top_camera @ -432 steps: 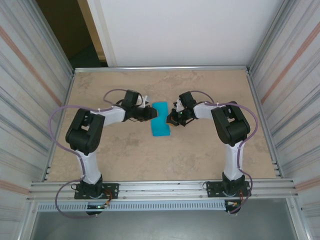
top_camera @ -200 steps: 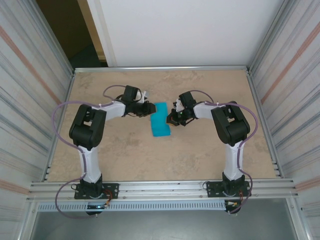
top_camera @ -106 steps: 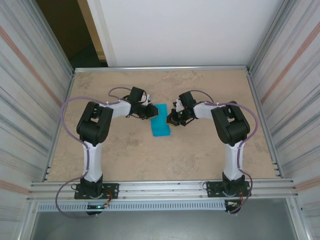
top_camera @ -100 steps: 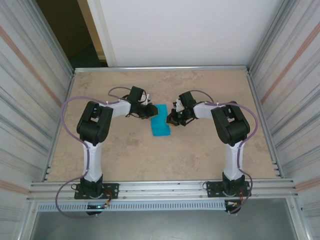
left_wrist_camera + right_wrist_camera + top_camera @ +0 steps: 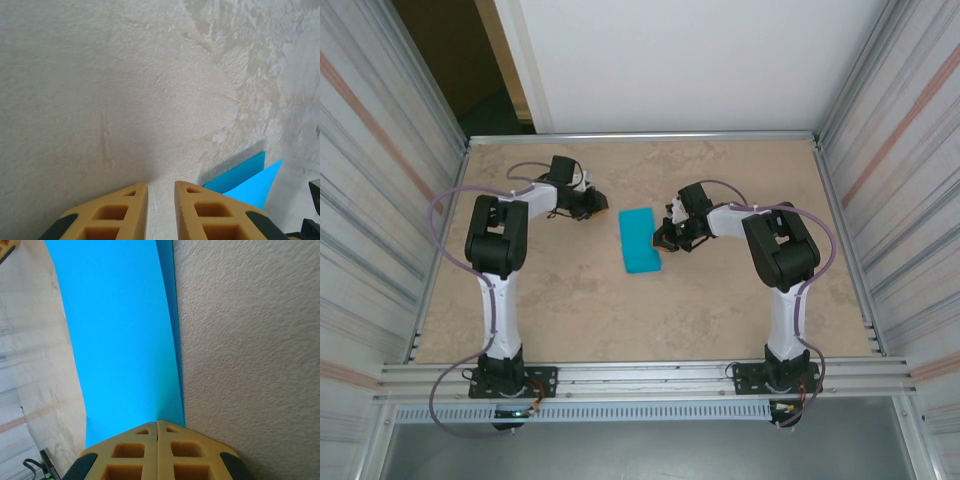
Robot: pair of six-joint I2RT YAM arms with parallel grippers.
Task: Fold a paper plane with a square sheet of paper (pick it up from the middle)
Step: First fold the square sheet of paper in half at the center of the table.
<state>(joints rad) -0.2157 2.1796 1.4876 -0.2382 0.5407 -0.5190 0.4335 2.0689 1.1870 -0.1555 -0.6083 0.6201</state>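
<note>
Right pincer (image 5: 157, 422) is sitting clenched, tips touching the long right edge of the teal paper (image 5: 640, 242) — probably pressing a crease. Left pincer (image 5: 161, 186) is hanging slightly open and empty, off to the paper's left. The paper's lying mid-worktop (image 5: 720, 310) as a narrow folded strip — nose and wings look undone.
</note>
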